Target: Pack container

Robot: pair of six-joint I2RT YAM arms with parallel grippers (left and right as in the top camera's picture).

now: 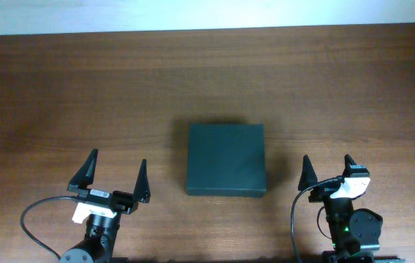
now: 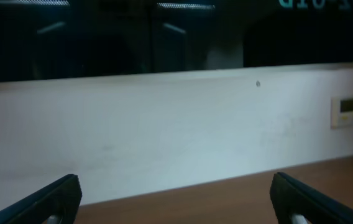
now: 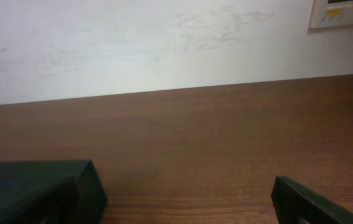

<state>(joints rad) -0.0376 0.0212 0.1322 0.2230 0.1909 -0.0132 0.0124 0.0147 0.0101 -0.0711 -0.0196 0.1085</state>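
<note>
Dark green-black and shut, the container (image 1: 226, 161) lies mid-frame on the tabletop (image 1: 61, 88), with the left pincer (image 1: 118, 156) at lower left and the right pincer (image 1: 327, 157) at lower right both spread and empty, flanking it, probably so either can open it.

Dark green-black matte container (image 1: 226, 159), lid closed, flat at table centre.

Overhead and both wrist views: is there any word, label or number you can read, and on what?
Nothing reads in full.
Teal characters on the dark window: cut off by the frame's top edge, unreadable.
Wall panel, left wrist view: display too small, blurred.
Wall panel, right wrist view: yellow mark, blurred.
Container: no text visible.
</note>
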